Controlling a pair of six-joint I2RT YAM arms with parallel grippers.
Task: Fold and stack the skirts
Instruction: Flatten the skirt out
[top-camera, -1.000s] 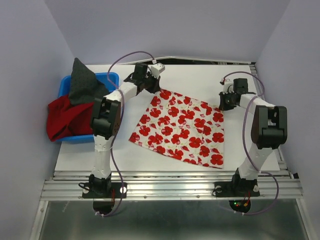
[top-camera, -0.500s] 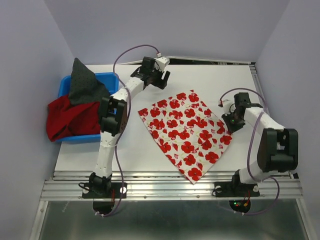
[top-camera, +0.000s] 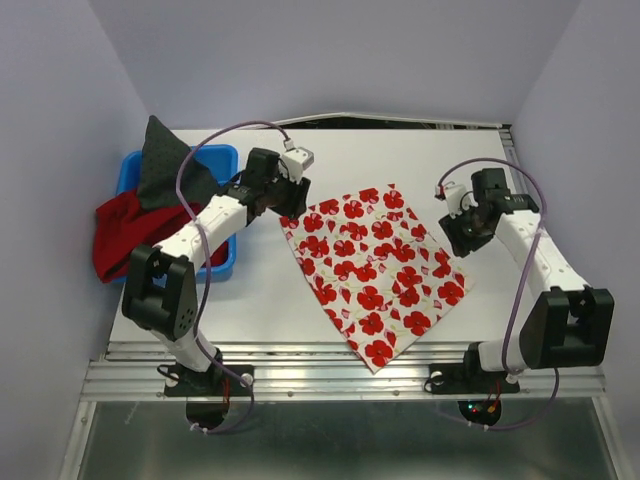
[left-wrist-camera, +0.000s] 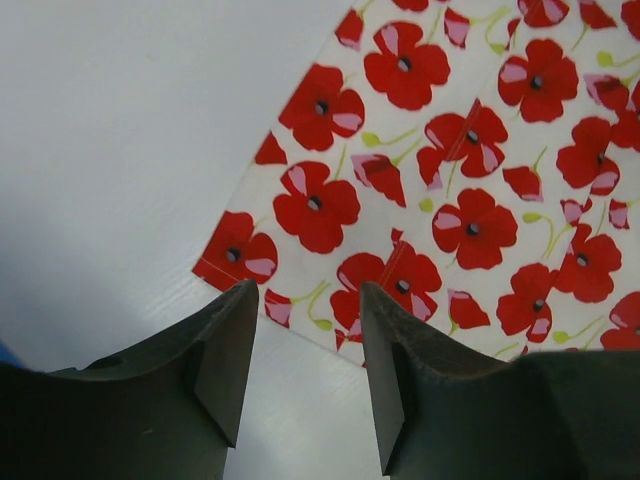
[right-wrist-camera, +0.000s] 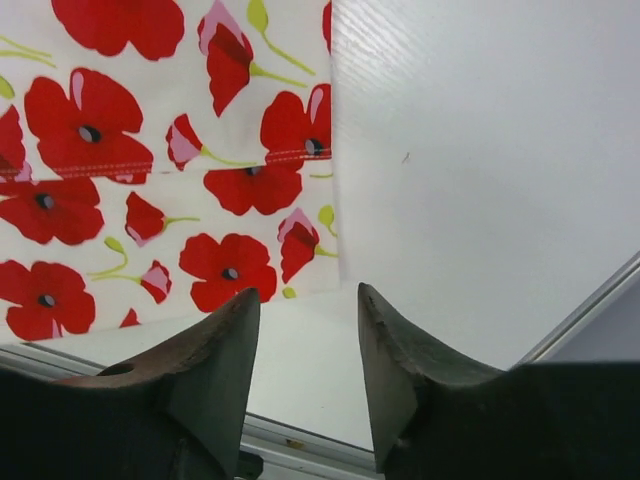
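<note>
Left gripper (left-wrist-camera: 303, 300) spread, holding nothing, with the white floral skirt (top-camera: 375, 270) corner just ahead of its tips. Right gripper (right-wrist-camera: 308, 300) spread too, empty, skirt's edge just ahead, toward its left finger. Skirt lies flat between both grippers.

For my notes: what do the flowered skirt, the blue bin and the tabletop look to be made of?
Flowered skirt: thin matte printed cloth, lying flat, with a stitched hem seam visible close up. Blue bin: probably moulded plastic, smooth with a rounded rim. Tabletop: white board with faint fine grain lines, dull sheen; laminate or paint, cannot tell.
</note>
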